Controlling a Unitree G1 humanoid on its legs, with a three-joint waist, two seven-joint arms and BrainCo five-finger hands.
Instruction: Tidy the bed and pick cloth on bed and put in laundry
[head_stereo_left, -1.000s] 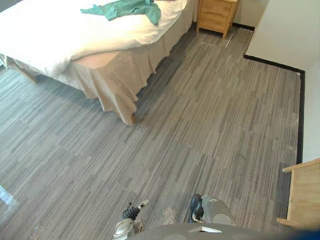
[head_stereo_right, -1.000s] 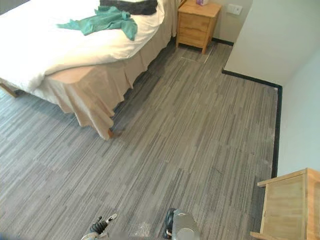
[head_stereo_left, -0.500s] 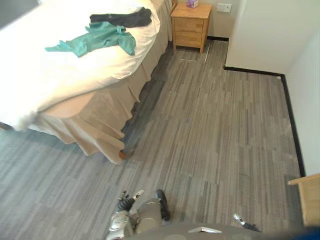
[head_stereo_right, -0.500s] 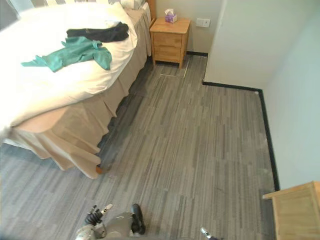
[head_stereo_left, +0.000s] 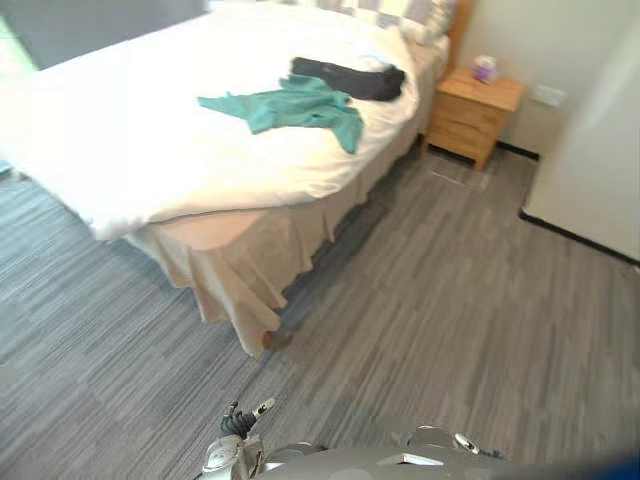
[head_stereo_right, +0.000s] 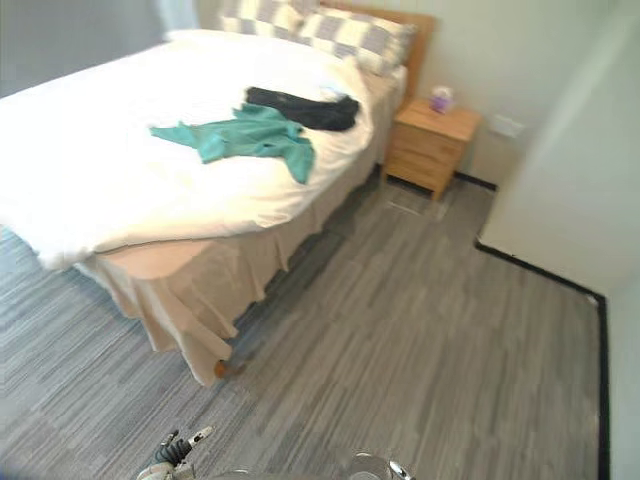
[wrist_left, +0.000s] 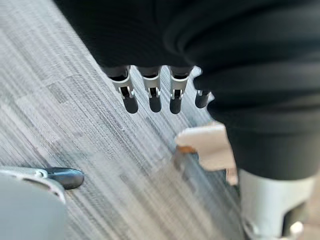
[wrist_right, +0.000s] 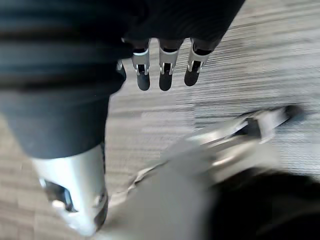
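Walk up to bed (head_stereo_right: 190, 300) side first. Aim for teal cloth (head_stereo_right: 245, 135) lying mid-bed, just beside black cloth (head_stereo_right: 300, 108). Reading left hand (wrist_left: 153, 97) and right hand (wrist_right: 166, 75) fingers as straight, relaxed, empty. Pinch a bunched fold, lift clear.

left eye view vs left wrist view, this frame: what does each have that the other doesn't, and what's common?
Left eye view: the bed, white on top, with a green cloth and a black cloth lying on it, and beside it a wooden nightstand carrying a tissue box.
Left wrist view: the left hand close up, fingers straight, holding nothing, above the floor.
Both: the grey striped floor and, as far as I can tell, the bed skirt corner with its brown leg.
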